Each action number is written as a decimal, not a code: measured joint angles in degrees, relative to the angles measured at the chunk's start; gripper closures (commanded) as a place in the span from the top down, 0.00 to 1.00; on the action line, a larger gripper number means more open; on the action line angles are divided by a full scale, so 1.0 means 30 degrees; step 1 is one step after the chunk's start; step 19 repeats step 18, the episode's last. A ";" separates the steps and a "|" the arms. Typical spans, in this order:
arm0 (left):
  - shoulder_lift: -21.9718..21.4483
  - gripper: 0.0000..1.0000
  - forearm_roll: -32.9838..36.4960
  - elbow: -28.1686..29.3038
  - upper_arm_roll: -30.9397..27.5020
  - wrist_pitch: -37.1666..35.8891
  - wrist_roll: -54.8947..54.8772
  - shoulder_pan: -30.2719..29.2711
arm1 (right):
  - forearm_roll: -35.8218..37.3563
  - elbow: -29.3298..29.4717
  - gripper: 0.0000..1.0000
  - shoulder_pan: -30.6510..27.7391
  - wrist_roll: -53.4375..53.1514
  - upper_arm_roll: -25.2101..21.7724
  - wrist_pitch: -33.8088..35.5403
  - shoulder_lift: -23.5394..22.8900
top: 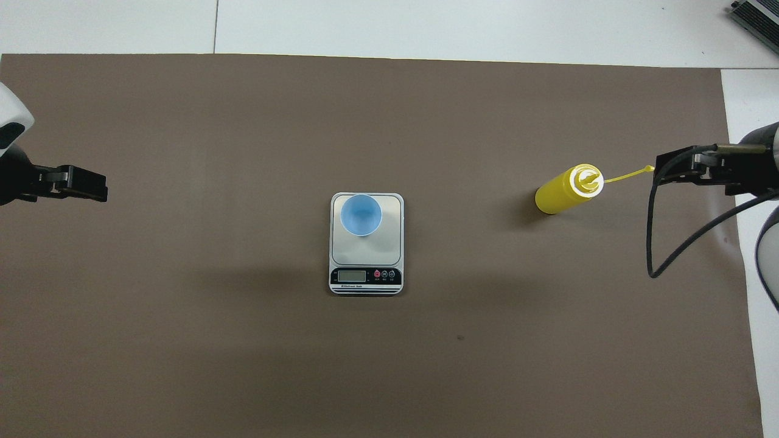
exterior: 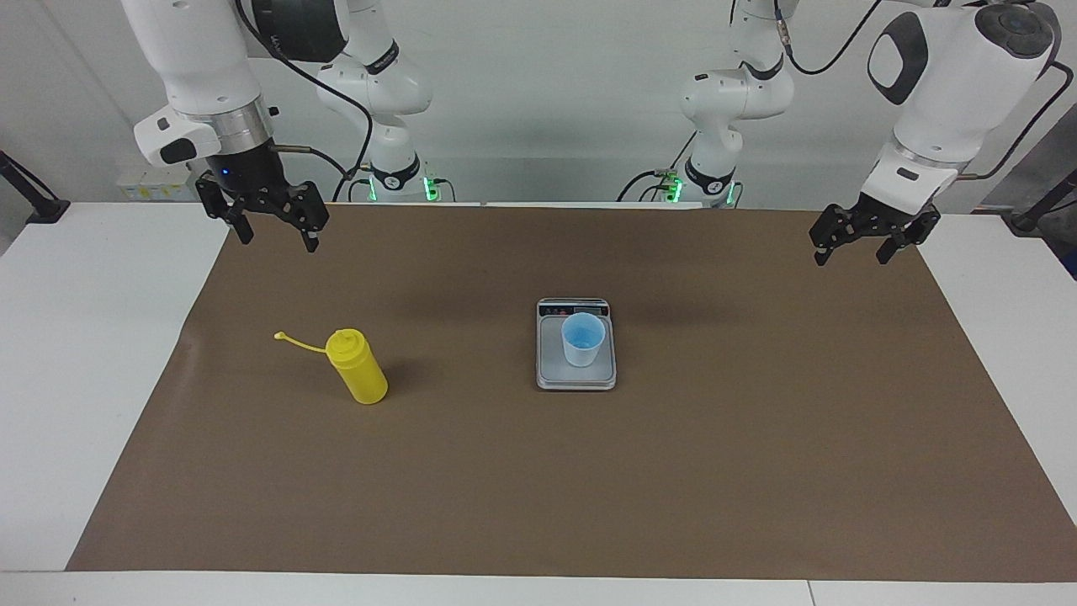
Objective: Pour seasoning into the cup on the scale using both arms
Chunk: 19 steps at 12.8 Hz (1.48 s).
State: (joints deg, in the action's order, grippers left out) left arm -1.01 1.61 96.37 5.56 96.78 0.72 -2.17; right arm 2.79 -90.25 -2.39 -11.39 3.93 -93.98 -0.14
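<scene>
The seasoning, a yellow squeeze bottle (exterior: 358,368) (top: 563,191), stands on the brown mat toward the right arm's end, its thin tip strap pointing that way. The light blue cup (exterior: 582,338) (top: 361,214) stands upright on the silver scale (exterior: 576,379) (top: 365,249) at the mat's middle. The scale's display faces the robots. My right gripper (exterior: 278,237) (top: 669,168) hangs open and empty in the air, over the mat's edge beside the bottle and well clear of it. At the other end of the mat, my left gripper (exterior: 850,254) (top: 88,185) waits open and empty above the mat.
A brown mat (exterior: 589,488) covers most of the white table (exterior: 67,353). A black cable (top: 654,243) loops down from the right arm's wrist. Nothing else lies on the mat around the bottle and the scale.
</scene>
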 measured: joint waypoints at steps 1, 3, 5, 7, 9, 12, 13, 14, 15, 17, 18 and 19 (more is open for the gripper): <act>0.0000 1.00 0.0001 0.0000 -0.0031 -0.0009 0.0000 -0.0061 | -0.0002 -0.0005 1.00 0.0004 -0.0181 0.0021 0.0323 0.0000; 0.0000 1.00 0.0002 0.0000 -0.0053 -0.0010 0.0000 -0.0121 | -0.0010 -0.0093 1.00 0.0007 -0.0200 0.0033 0.0614 0.0003; 0.0000 1.00 0.0002 0.0000 -0.0051 -0.0010 0.0000 -0.0121 | -0.0098 -0.0178 1.00 0.0010 -0.0200 0.0042 0.0620 0.0002; 0.0000 1.00 0.0002 0.0000 -0.0052 -0.0010 0.0000 -0.0121 | -0.0371 -0.0187 1.00 0.0016 -0.0200 0.0056 0.0613 0.0002; 0.0000 1.00 0.0002 0.0000 -0.0052 -0.0010 0.0000 -0.0121 | -0.0495 -0.0212 1.00 0.0017 -0.0200 0.0066 0.0643 0.0003; 0.0000 1.00 0.0002 0.0000 -0.0052 -0.0011 0.0000 -0.0121 | -0.0551 -0.0291 1.00 0.0025 -0.0199 0.0080 0.0653 0.0004; 0.0000 1.00 0.0002 0.0000 -0.0052 -0.0011 0.0000 -0.0121 | -0.0597 -0.0315 1.00 0.0034 -0.0170 0.0089 0.0653 0.0004; 0.0000 1.00 0.0002 0.0000 -0.0052 -0.0011 0.0000 -0.0121 | -0.0622 -0.0329 1.00 0.0066 -0.0140 0.0092 0.0652 0.0004; 0.0000 1.00 0.0002 0.0000 -0.0052 -0.0011 0.0000 -0.0121 | -0.0627 -0.0330 1.00 0.0098 -0.0132 0.0092 0.0644 0.0005; 0.0000 1.00 0.0003 0.0000 -0.0052 -0.0011 0.0000 -0.0121 | -0.0630 -0.0330 1.00 0.0109 -0.0132 0.0092 0.0638 0.0010; 0.0000 1.00 0.0003 0.0000 -0.0052 -0.0011 0.0000 -0.0121 | -0.0631 -0.0330 1.00 0.0109 -0.0132 0.0092 0.0638 0.0014; 0.0000 1.00 0.0003 0.0000 -0.0052 -0.0011 0.0000 -0.0121 | -0.0631 -0.0330 1.00 0.0109 -0.0132 0.0092 0.0638 0.0014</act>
